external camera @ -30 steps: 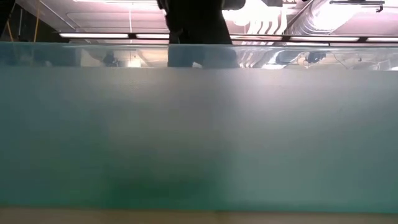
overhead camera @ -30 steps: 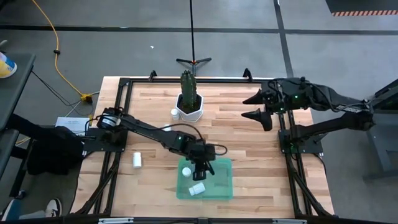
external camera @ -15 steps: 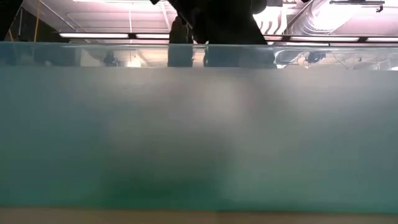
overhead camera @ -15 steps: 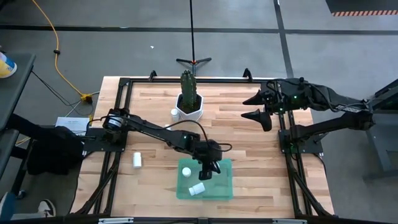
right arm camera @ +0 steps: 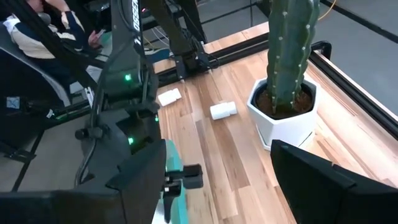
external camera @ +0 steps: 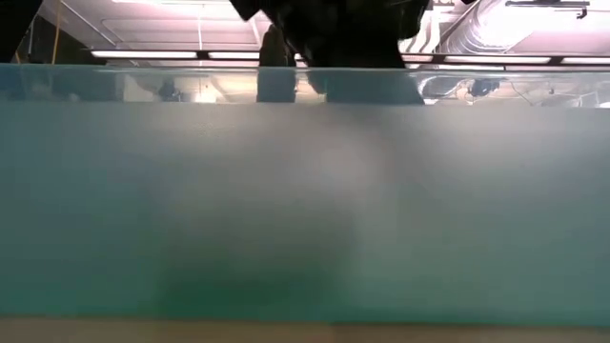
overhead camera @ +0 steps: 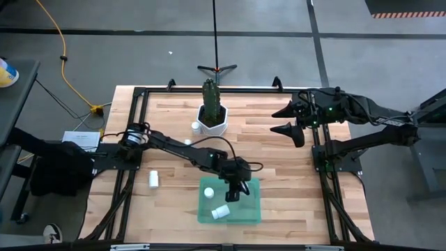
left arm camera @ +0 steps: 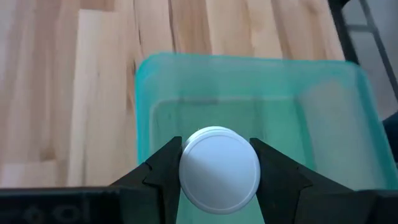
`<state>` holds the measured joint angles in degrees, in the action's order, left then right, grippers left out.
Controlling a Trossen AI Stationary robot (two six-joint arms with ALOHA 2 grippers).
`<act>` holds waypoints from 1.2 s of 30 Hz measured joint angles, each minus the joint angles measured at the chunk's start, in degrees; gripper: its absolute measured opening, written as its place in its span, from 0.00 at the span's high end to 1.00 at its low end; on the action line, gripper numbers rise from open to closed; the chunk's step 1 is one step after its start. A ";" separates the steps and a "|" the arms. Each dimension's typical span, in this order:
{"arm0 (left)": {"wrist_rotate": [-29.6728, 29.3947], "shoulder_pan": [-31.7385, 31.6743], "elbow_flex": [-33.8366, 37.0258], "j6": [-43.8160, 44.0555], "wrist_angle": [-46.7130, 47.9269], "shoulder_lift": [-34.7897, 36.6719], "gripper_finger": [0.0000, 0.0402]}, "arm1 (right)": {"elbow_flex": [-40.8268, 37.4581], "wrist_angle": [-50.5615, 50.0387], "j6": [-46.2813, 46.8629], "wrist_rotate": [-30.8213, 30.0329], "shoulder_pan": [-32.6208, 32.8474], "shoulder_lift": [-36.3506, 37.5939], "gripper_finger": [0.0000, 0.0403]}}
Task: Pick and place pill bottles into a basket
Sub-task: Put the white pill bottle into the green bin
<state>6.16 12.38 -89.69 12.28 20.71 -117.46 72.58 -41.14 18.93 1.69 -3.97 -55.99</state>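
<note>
While hanging over basket [left arm camera: 144, 112], left gripper [left arm camera: 219, 169] pinches unlabelled pill bottle [left arm camera: 219, 173]; right gripper [overhead camera: 289, 118] spread.

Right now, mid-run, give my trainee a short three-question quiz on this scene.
1. True or false: the left end effector holds a pill bottle over the basket.
2. How many pill bottles already lie in the basket? A) none B) two C) four
3. Fill in: the right end effector hangs open near the table's ____ edge.

Key:
1. True; the fingers clamp its white cap.
2. B; one and another.
3. Right; facing the plant pot.
</note>
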 joint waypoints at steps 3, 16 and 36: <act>-1.08 0.00 -1.95 -1.67 -1.29 -0.62 0.52 | 0.00 -0.20 0.09 0.02 0.00 0.00 0.31; -2.19 0.00 -3.50 -4.15 -1.30 -1.62 0.52 | 0.00 -0.18 0.09 -0.38 0.00 0.00 0.31; -3.52 0.63 -17.57 -12.48 14.93 -9.15 0.52 | 0.00 -1.23 0.31 -1.29 0.00 0.02 0.31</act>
<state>2.63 13.01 -107.26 -0.21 35.64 -126.61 72.58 -42.37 19.25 0.41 -3.97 -55.96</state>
